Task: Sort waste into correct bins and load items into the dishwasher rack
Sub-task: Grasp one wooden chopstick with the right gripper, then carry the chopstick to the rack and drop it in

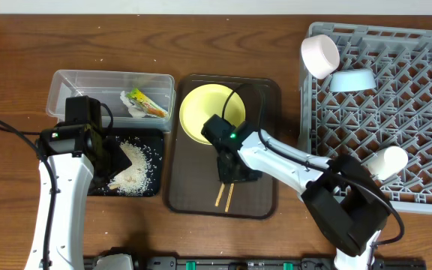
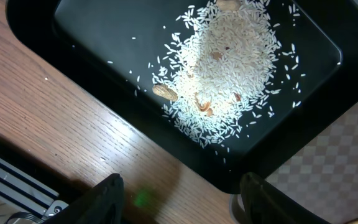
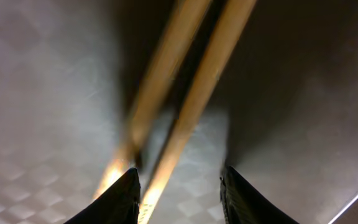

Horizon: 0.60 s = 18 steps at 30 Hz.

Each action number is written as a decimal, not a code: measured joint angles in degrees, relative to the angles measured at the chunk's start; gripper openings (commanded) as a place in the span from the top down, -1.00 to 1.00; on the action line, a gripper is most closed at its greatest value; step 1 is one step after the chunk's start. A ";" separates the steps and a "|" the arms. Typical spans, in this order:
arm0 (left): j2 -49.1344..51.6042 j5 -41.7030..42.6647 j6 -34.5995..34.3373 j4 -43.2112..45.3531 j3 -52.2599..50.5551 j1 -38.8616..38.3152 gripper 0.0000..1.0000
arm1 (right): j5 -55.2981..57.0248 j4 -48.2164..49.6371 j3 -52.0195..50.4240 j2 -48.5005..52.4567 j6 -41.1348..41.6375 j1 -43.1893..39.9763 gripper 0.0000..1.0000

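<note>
I am planning to close the right gripper [image 3: 179, 190], now part open astride the wooden chopsticks [image 3: 199, 93] on the brown serving tray [image 1: 265, 196], only once both sticks are sitting centred (left gripper [image 2: 179, 193], also part open, is hovering over the black tray [image 2: 86, 37]).

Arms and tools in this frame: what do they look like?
Left arm and right arm match: white tubular links, black joint housings, thin black cables looping outside. Green light near the right wrist. Left tool and right tool: black tapered fingers. No markings readable.
</note>
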 measured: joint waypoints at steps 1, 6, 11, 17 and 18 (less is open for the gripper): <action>0.00 0.00 0.00 0.00 0.00 0.00 -0.26 | 0.09 -0.04 -0.61 0.02 0.28 0.00 0.21; 0.00 0.00 0.02 0.00 0.00 0.00 -0.26 | 1.33 -0.33 -1.22 -0.11 1.38 -0.04 0.52; 0.00 0.00 0.02 -0.02 0.00 0.00 -0.26 | 2.27 -0.37 -1.22 -0.13 1.95 -0.37 0.95; 0.00 0.00 0.02 -0.07 0.00 0.00 -0.25 | 2.60 -0.44 -1.33 -0.50 1.18 -4.66 0.98; 0.00 0.00 0.02 -0.07 0.00 0.00 -0.26 | 2.62 -0.39 -1.42 -0.70 0.42 -5.66 0.98</action>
